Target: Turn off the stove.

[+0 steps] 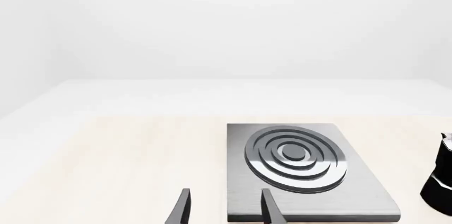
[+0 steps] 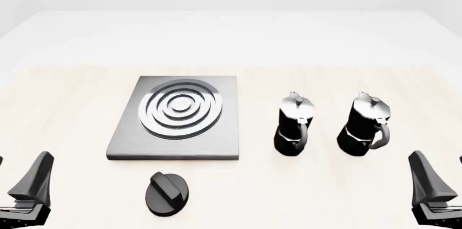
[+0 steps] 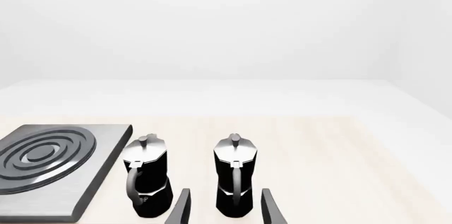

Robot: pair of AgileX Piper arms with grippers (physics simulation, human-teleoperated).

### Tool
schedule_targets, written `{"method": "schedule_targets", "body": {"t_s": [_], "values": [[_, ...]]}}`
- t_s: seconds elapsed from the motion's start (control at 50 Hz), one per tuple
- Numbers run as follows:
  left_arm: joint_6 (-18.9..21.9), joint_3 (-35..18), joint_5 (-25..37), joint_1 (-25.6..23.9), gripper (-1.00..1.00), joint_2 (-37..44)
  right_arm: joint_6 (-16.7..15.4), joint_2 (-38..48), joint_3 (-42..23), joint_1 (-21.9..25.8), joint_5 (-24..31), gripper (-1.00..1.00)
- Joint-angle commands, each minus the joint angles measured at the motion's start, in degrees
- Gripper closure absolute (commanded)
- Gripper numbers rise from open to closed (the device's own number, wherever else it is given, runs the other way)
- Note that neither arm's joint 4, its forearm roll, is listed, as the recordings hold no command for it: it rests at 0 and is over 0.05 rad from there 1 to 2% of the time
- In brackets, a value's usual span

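The stove (image 2: pixel 175 117) is a flat grey square slab with concentric silver rings, lying left of the table's middle. Its black ridged knob (image 2: pixel 167 192) sits apart on the table, just in front of the stove's near edge. My left gripper (image 2: pixel 21 158) hovers open at the near left, well left of the knob and holding nothing. My right gripper (image 2: pixel 437 156) is open at the near right, also holding nothing. In the left wrist view the open left gripper (image 1: pixel 224 196) points at the stove (image 1: pixel 300 168); the knob is out of that view.
Two black moka pots with silver lids (image 2: pixel 295 126) (image 2: pixel 366 126) stand upright side by side right of the stove. In the right wrist view they (image 3: pixel 147 179) (image 3: pixel 235 177) stand just beyond the right gripper (image 3: pixel 226 196), with the stove (image 3: pixel 50 166) beside them.
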Motion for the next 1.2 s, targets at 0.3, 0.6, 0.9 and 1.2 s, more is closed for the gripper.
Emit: {"method": "schedule_targets", "body": {"t_s": [0.3, 0.6, 0.9, 1.2], "values": [[0.68, -0.20, 0.39, -0.47, -1.00, 0.01, 0.10, -0.25, -0.16, 0.34, 0.49, -1.00], [-4.72, -8.56, -4.25, -2.78, -1.00, 20.66, 0.20, -0.28, -0.17, 0.97, 0.61, -1.00], [-17.06, -20.05, 5.28, -8.06, -1.00, 34.88, 0.58, -0.28, -0.04, 1.74, 0.76, -1.00], [-20.85, -27.97, 15.69, -13.27, -1.00, 42.76, 0.89, -0.28, 0.04, 2.01, 0.74, -1.00]]}}
